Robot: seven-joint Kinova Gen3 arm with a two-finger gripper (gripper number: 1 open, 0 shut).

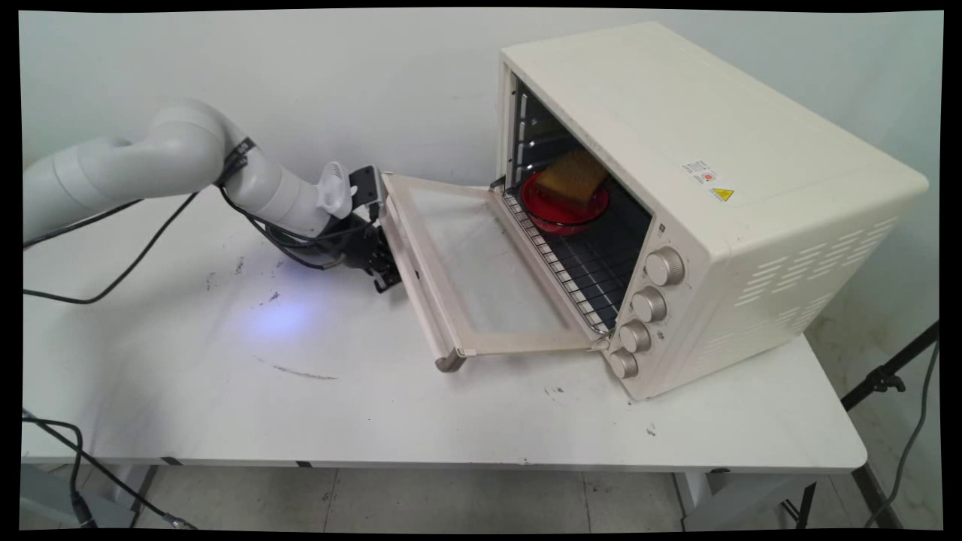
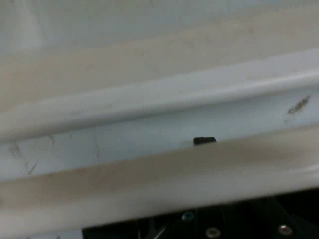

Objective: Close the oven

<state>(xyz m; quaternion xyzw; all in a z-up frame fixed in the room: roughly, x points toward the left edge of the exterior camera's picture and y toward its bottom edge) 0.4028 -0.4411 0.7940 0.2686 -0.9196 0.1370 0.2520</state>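
Observation:
A cream toaster oven [image 1: 714, 188] stands on the right of the white table [image 1: 225, 391]. Its glass door [image 1: 481, 263] hangs open, swung down almost level. My gripper [image 1: 383, 267] is at the door's handle [image 1: 421, 300], on the left edge of the door. In the hand view the cream handle bar [image 2: 149, 174] crosses just above the black linkage. A single black fingertip [image 2: 204, 141] pokes out behind the bar, so the gripper looks shut and hooked over it. Inside the oven, a red bowl [image 1: 564, 207] with a tan spongy block [image 1: 575, 176] in it sits on the wire rack [image 1: 579, 270].
Several round knobs [image 1: 665, 267] run down the oven's front right. Black cables [image 1: 135, 263] trail from the arm over the table's left side. A tripod leg [image 1: 887, 379] stands beyond the table's right edge. The wall is close behind the oven.

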